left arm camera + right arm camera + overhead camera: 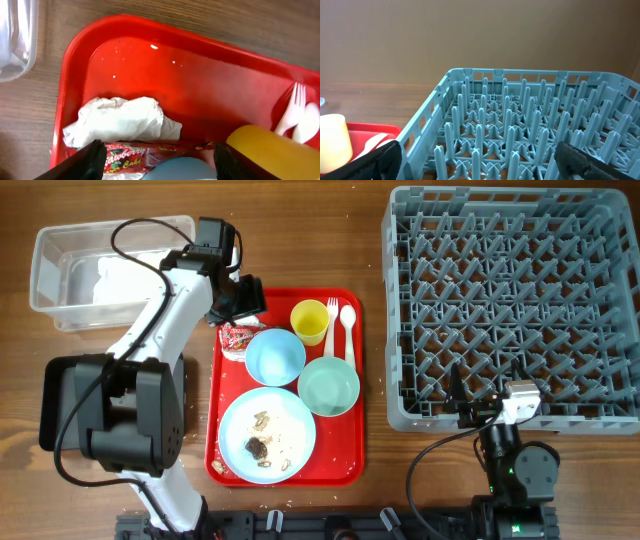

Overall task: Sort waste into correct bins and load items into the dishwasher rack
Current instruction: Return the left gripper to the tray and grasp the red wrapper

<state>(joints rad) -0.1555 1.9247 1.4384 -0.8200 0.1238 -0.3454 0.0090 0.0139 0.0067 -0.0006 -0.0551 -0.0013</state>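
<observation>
Left gripper (159, 148) hung open over the wrapper (122, 120) on the red tray (200, 80).
Its fingers stood wide apart, holding nothing. The wrapper lay crumpled in the tray corner nearest the tub (60, 275), just beside the blue bowl (275, 355). The right gripper (477, 150) gaped empty at the rack (510, 300).

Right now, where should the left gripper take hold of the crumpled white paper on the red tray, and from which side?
Grip the crumpled white paper across its raised middle folds, coming straight down from above. It lies bunched beside the red tray's rim, with the strawberry cake wrapper close along its other side, so a sideways approach looks blocked.
</observation>
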